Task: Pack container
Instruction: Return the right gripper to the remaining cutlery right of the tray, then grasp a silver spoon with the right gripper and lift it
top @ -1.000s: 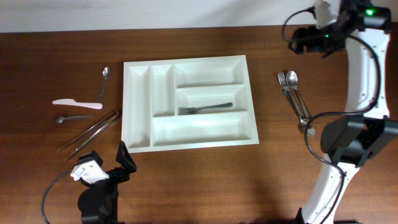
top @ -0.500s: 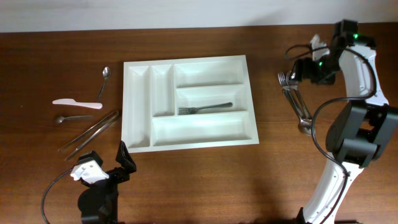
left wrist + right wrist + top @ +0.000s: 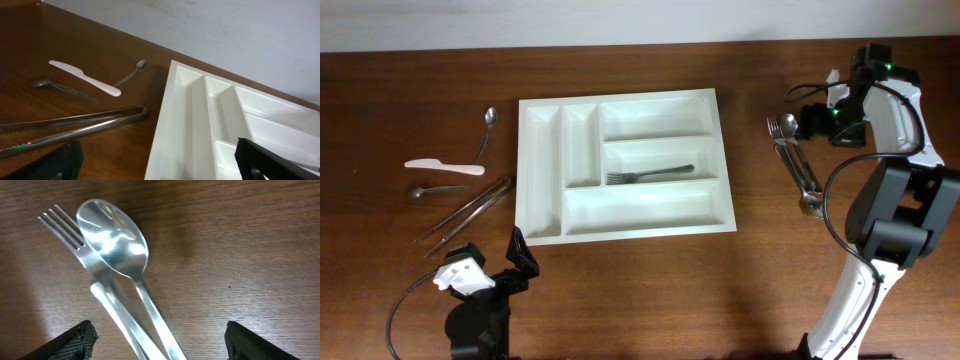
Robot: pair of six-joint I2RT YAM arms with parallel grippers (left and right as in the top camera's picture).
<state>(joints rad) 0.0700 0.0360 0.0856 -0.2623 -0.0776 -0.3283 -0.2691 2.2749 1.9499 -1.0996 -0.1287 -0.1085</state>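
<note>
The white container [image 3: 619, 99] lies mid-table, with one fork [image 3: 651, 175] in its middle wide compartment. Right of it lie a steel fork and spoon [image 3: 790, 128] with overlapping handles. My right gripper [image 3: 802, 122] hovers just over their heads, open and empty. The right wrist view shows the spoon [image 3: 116, 239] lying over the fork [image 3: 59, 221], with the open fingers [image 3: 160, 342] on either side of the handles. My left gripper [image 3: 519, 256] is open and empty near the front edge. In its wrist view [image 3: 160, 165] it faces the container [image 3: 172, 115].
Left of the container lie a steel spoon [image 3: 487, 131], a pale pink knife [image 3: 443, 167], a small spoon [image 3: 428, 189] and steel tongs [image 3: 468, 211]. They also show in the left wrist view: knife [image 3: 83, 76], tongs [image 3: 75, 125].
My right gripper has come down and forward from the back right corner to just over the fork and spoon. The left arm and the cutlery have not moved.
</note>
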